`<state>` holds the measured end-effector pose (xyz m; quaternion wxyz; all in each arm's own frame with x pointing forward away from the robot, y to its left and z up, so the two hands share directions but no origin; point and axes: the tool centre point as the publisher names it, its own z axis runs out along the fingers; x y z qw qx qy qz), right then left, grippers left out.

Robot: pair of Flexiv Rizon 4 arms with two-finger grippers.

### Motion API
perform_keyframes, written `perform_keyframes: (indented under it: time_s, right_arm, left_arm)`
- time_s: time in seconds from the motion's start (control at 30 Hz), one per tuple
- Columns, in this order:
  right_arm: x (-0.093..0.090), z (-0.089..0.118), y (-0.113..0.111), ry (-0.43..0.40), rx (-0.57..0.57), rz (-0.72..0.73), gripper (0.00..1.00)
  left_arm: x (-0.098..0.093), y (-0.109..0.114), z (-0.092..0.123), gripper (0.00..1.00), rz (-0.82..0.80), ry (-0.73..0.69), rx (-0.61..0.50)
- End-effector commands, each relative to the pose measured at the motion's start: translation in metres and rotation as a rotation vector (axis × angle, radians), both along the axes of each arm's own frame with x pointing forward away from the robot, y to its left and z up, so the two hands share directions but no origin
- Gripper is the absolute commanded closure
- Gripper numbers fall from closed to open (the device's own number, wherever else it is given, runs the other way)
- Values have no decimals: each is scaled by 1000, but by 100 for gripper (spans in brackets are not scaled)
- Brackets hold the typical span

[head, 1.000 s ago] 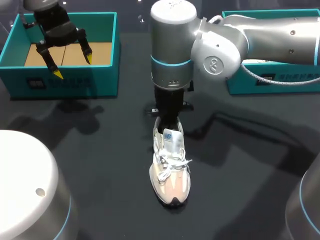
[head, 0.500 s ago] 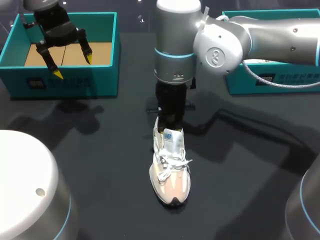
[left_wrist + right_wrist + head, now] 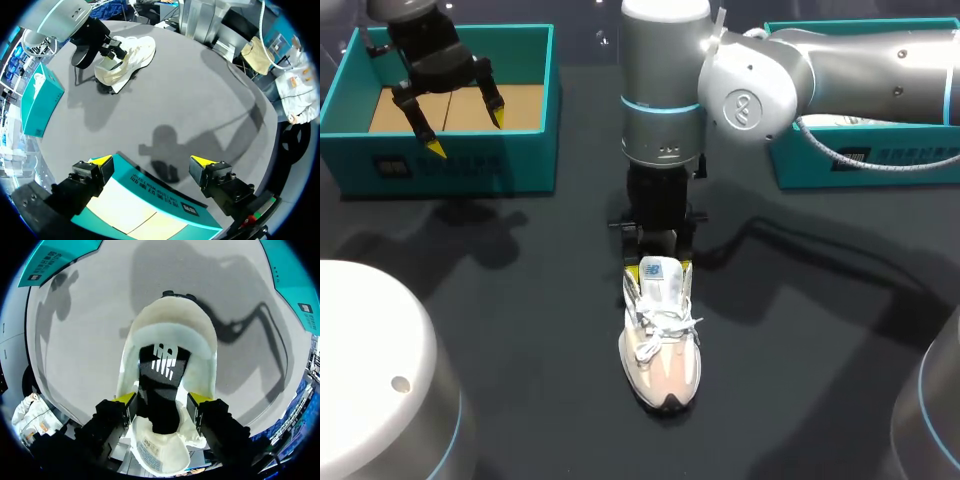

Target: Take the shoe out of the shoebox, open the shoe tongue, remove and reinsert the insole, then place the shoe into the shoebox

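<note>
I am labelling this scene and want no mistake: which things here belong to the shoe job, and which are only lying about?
Job in hand: shoe; its insole, seen inside it; open teal shoebox under the left pincer; right pincer at the shoe's collar.
Lying about: second teal box at the table's right side, untouched.

Robot lab is indicated: dark table (image 3: 520, 300) is shared by left arm (image 3: 415, 30) and right arm (image 3: 840, 70); teal left box (image 3: 450, 160) and right box (image 3: 865, 165) are staged behind.
</note>
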<state>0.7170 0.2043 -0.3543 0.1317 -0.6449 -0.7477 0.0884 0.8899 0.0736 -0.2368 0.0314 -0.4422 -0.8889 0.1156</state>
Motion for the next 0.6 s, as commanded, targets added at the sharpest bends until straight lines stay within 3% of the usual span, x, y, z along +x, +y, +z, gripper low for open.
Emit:
perform_keyframes:
  time_s: [0.03, 0.27, 0.47, 0.6]
  right_arm:
    - [3, -6, 1, 9, 0, -4, 32]
    - [6, -10, -3, 28, -15, -22, 25]
    - [5, -11, -2, 29, -10, -15, 0]
    - [3, -9, -2, 22, -10, -17, 0]
  left_arm:
    - [0, 0, 1, 0, -1, 1, 2]
    - [0, 0, 1, 0, -1, 1, 2]
    - [0, 0, 1, 0, -1, 1, 2]
    - [0, 0, 1, 0, -1, 1, 2]
